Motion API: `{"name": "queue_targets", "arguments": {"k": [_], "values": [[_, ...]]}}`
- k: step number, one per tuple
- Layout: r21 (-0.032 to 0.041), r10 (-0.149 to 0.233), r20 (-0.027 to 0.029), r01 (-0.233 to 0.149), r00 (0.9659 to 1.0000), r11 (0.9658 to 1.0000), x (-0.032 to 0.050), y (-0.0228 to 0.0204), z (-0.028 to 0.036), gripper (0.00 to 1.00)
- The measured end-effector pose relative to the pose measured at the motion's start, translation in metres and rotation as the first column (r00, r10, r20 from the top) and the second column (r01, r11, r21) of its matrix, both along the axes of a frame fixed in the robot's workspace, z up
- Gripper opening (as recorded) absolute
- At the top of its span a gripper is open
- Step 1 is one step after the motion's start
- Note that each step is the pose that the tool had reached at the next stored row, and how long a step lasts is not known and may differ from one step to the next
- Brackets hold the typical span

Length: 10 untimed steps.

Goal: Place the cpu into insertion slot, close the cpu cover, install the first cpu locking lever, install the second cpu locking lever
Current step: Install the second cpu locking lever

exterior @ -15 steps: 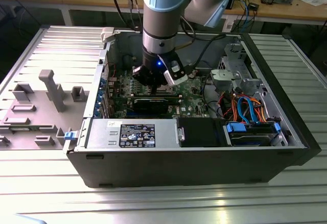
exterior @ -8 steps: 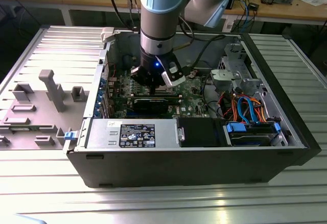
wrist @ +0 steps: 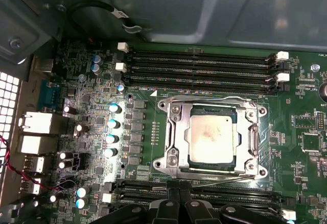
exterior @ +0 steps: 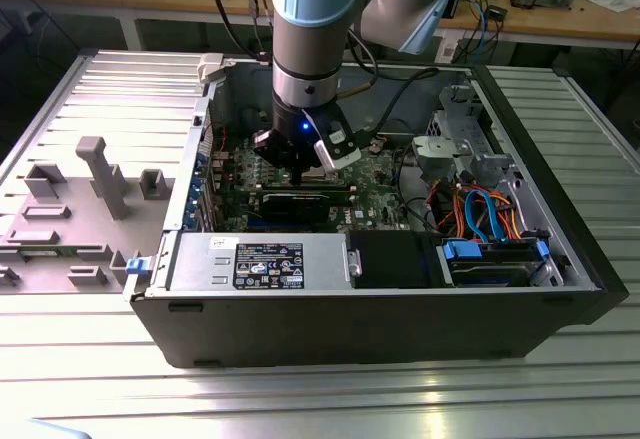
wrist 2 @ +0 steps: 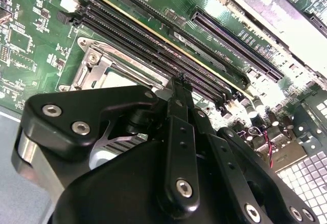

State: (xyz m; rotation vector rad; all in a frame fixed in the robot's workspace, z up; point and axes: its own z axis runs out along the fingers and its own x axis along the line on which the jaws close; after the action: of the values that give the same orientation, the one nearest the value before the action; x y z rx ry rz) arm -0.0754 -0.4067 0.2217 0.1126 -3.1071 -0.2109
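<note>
While the jaws are pressing together with nothing between them at the first wrist view's bottom centre, the gripper (wrist: 179,203) is hovering just beside the insertion slot (wrist: 213,169). The cpu (wrist: 212,137) is lying seated there, centre-right, and the cpu cover (wrist: 252,138) is lying closed around it.

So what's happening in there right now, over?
Gripper low over the motherboard, beside the socket. Cpu seated in insertion slot, cpu cover down around it. Nothing blocking.
</note>
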Motion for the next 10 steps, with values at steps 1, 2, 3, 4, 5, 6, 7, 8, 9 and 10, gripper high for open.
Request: {"name": "queue_targets", "arguments": {"k": [1, 2, 3, 4, 5, 6, 7, 8, 9, 10], "values": [[0.0001, 0.000, 0.0000, 0.000, 1.0000, 1.0000, 0.0000, 0.0000, 0.0000, 0.11], [0.0001, 0.000, 0.0000, 0.000, 1.0000, 1.0000, 0.0000, 0.0000, 0.0000, 0.11], [0.0001, 0.000, 0.0000, 0.000, 1.0000, 1.0000, 0.0000, 0.0000, 0.0000, 0.11], [0.0001, 0.000, 0.0000, 0.000, 1.0000, 1.0000, 0.0000, 0.0000, 0.0000, 0.11], [0.0001, 0.000, 0.0000, 0.000, 1.0000, 1.0000, 0.0000, 0.0000, 0.0000, 0.11], [0.0001, 0.000, 0.0000, 0.000, 1.0000, 1.0000, 0.0000, 0.0000, 0.0000, 0.11], [0.0012, 0.000, 0.0000, 0.000, 1.0000, 1.0000, 0.0000, 0.0000, 0.0000, 0.11], [0.0027, 0.000, -0.0001, 0.000, 1.0000, 1.0000, 0.0000, -0.0001, -0.0001, 0.11], [0.0051, -0.002, -0.0001, 0.002, 1.0000, 1.0000, 0.0000, -0.0002, -0.0006, 0.11], [0.0061, -0.002, -0.0001, 0.002, 1.0000, 1.0000, -0.0002, -0.0005, -0.0009, 0.11]]}}
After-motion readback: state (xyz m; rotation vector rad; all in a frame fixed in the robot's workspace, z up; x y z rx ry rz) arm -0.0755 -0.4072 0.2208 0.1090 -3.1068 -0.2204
